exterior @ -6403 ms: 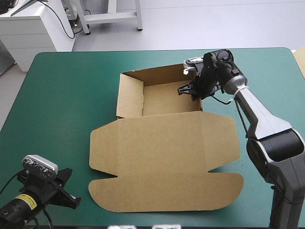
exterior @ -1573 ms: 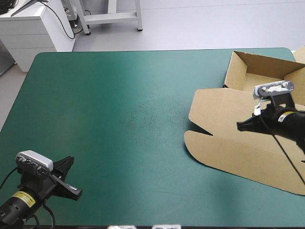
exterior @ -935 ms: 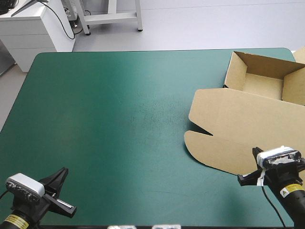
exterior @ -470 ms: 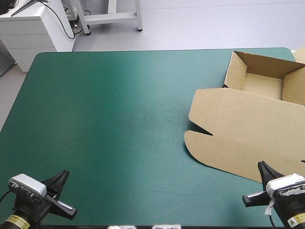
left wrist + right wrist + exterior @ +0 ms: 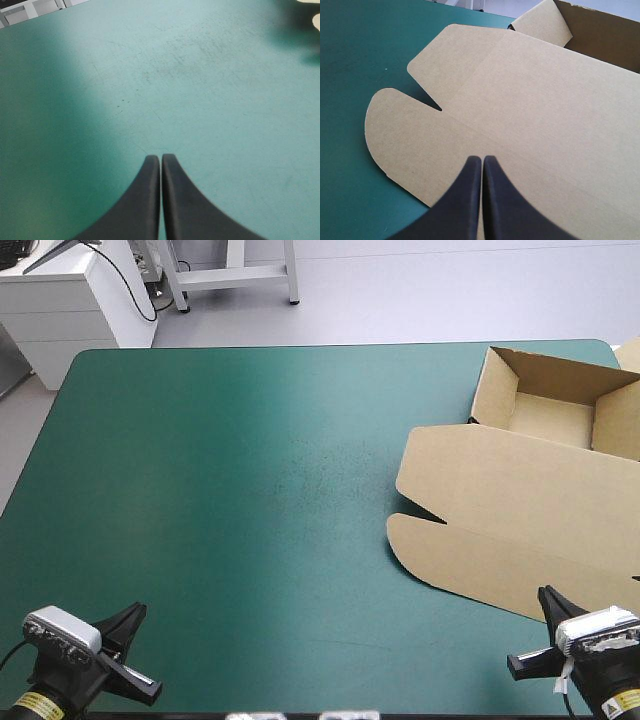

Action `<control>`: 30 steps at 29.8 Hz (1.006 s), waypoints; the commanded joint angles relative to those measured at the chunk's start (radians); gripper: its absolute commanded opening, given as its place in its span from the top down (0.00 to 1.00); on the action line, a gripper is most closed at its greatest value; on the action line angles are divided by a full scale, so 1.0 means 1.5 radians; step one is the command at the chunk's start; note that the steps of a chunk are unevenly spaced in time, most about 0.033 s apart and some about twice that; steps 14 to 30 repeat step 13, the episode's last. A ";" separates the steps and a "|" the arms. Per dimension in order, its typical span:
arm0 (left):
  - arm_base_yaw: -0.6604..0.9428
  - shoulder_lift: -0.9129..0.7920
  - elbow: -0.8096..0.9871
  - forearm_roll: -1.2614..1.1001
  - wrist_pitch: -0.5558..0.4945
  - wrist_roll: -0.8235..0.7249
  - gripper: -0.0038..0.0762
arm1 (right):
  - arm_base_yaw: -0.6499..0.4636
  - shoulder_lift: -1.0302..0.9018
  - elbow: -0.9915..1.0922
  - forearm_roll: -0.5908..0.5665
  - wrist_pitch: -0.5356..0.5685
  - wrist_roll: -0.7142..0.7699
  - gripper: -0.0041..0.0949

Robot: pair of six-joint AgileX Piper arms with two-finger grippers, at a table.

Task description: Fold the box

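Nearest, at 7 and 5 o'clock, our left gripper and right gripper each have their fingers pressed together, empty. Just ahead of the right one we see the brown box at 3 o'clock on the teal-green cover. Its lid lies flat, with the open tray beyond toward 2 o'clock.

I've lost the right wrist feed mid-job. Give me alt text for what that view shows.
The right hand, shut, points across the flat lid of the brown box, which lies on the teal-green table. Beyond the lid, the box's raised walls form an open tray.
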 commanded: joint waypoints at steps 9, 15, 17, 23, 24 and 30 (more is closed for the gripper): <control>0.001 0.008 -0.016 -0.008 -0.046 -0.005 0.96 | 0.003 0.008 -0.017 0.005 -0.045 0.000 0.96; 0.001 0.008 -0.016 -0.008 -0.046 -0.005 0.96 | 0.003 0.008 -0.017 0.005 -0.045 0.000 0.96; 0.001 0.008 -0.016 -0.008 -0.046 -0.005 0.96 | 0.003 0.008 -0.017 0.005 -0.045 0.000 0.96; 0.001 0.008 -0.016 -0.008 -0.046 -0.005 0.96 | 0.003 0.008 -0.017 0.005 -0.045 0.000 0.96; 0.001 0.008 -0.016 -0.008 -0.046 -0.005 0.96 | 0.003 0.008 -0.017 0.005 -0.045 0.000 0.96; 0.001 0.008 -0.016 -0.008 -0.046 -0.005 0.96 | 0.003 0.008 -0.017 0.005 -0.045 0.000 0.96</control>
